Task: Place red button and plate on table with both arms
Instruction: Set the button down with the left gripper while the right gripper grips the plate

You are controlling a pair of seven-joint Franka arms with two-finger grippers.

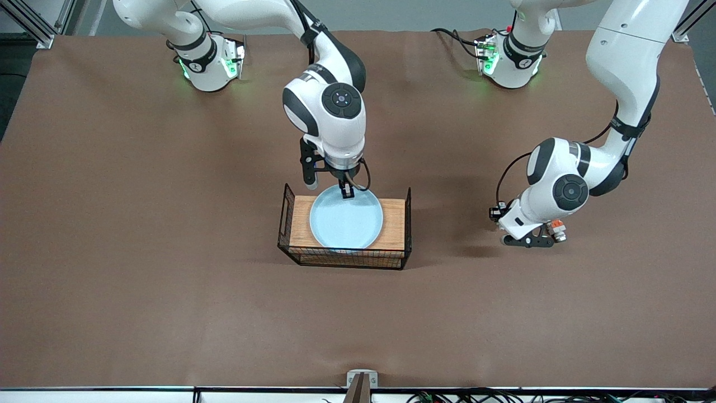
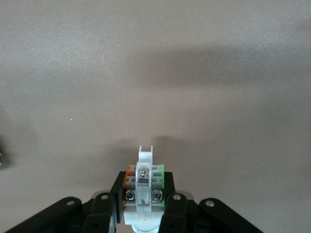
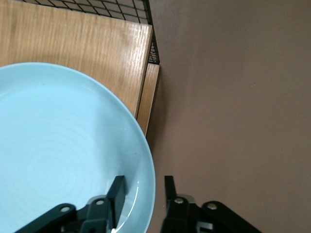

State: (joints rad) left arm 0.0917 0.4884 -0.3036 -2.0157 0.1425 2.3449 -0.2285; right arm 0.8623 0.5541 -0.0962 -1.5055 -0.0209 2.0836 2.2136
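The pale-blue plate (image 1: 347,221) (image 3: 58,145) lies on the wooden top of a black wire rack (image 1: 394,218) (image 3: 87,43) in the middle of the table (image 1: 168,224). My right gripper (image 1: 347,193) (image 3: 143,179) is open and astride the plate's rim on the side toward the robots' bases. One finger stands inside the plate. The other stands outside, a small gap off the rim. My left gripper (image 1: 545,238) (image 2: 144,187) hangs low over the bare mat toward the left arm's end. It is shut on the red button (image 1: 556,226) (image 2: 145,177), a small white part with orange and green sides.
The rack's wire ends (image 1: 286,210) rise above its wooden top on both short sides of the plate. Brown mat stretches all round the rack. A small bracket (image 1: 362,379) sits at the table edge nearest the front camera.
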